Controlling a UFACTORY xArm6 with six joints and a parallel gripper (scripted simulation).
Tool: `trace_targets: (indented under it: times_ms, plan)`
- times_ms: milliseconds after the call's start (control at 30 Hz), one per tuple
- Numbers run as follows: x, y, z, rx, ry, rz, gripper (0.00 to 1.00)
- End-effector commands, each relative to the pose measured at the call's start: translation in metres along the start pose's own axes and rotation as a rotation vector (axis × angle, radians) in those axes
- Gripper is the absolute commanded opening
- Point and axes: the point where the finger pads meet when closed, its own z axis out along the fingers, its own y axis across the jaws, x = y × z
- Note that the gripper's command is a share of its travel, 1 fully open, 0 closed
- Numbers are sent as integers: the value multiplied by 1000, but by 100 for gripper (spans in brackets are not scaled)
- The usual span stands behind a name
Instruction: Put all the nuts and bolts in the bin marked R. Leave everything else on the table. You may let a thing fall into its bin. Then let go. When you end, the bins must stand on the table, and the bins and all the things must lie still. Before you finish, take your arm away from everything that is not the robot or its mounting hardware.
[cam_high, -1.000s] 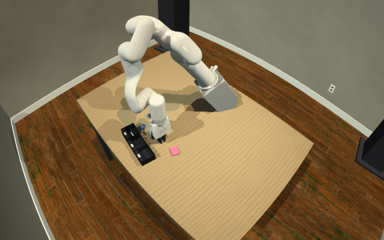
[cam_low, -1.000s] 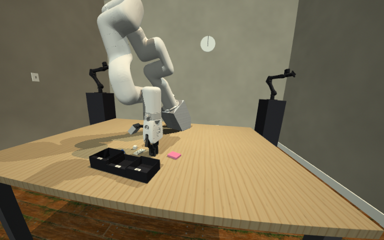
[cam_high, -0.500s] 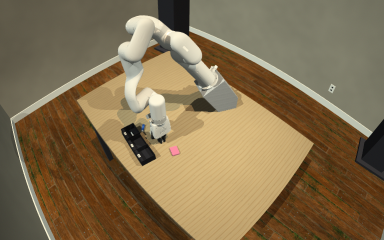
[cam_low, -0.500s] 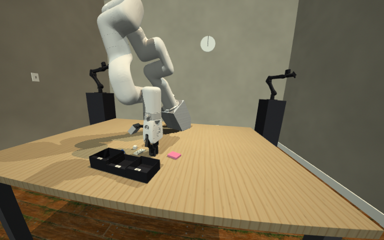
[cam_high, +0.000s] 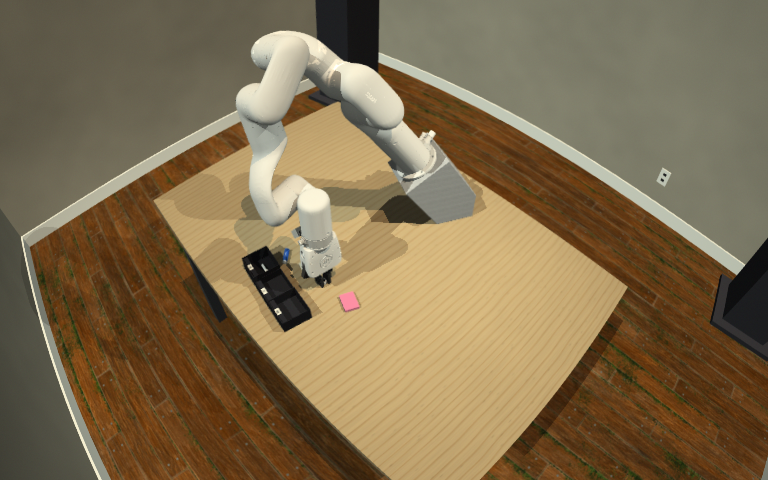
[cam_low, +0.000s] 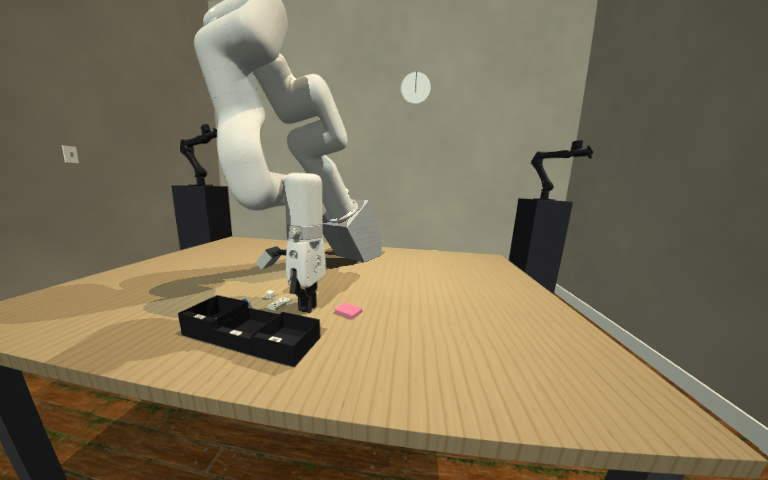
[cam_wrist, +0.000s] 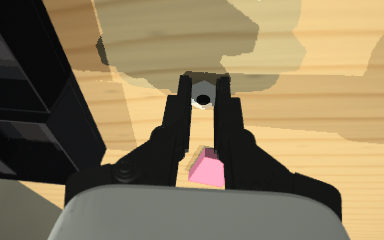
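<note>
Fingers of the gripper (cam_high: 323, 282) (cam_low: 305, 309) (cam_wrist: 204, 87) are clamped on a grey hex nut (cam_wrist: 203, 88), one finger on each side. Nut sits right at the tips, its dark hole visible in the wrist view. It's outside the bins; can't tell whether it touches the table (cam_high: 481, 294) (cam_low: 481, 350) (cam_wrist: 330, 110). Gripper points down, tips low over the wood.

Three black bins stand in a joined row just beside the gripper: an end bin (cam_high: 297, 320) (cam_low: 306, 345) nearest the pink pad, a middle bin (cam_high: 275, 284) (cam_low: 232, 338), and a far end bin (cam_high: 249, 261) (cam_low: 195, 331). Each has a white label, but the letters are too small to read, so can't say which is R. Something small and light-coloured shows in the far end bin from the top; can't tell what it is.

Pink pad (cam_high: 349, 301) (cam_low: 348, 310) (cam_wrist: 207, 170) lies flat on the table, near the gripper and apart from the bins. Blue item (cam_high: 286, 254) (cam_low: 245, 302) is just beside the far end bin, partly hidden in the exterior view. Same view has a small white cube (cam_low: 270, 294) and a longer white piece (cam_low: 278, 303) on the table behind the bins.

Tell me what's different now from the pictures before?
Nothing I can see has moved: the arm, black bins and pink block stayed put. The gripper is shut on a nut now, but the earlier pictures are too small to tell when it grabbed it.
</note>
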Motion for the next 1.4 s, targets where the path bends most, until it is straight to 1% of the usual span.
trace_targets:
  times_ms: [0,467,533,633,1300,1367]
  plan:
    - [0,-1,-4,1,-1,0,0]
    - [0,-1,-50,2,-1,0,0]
    - [0,-1,-50,2,-1,0,0]
    - [0,-1,-60,2,-1,0,0]
    - [0,-1,-60,2,-1,0,0]
    - [0,-1,-67,2,-1,0,0]
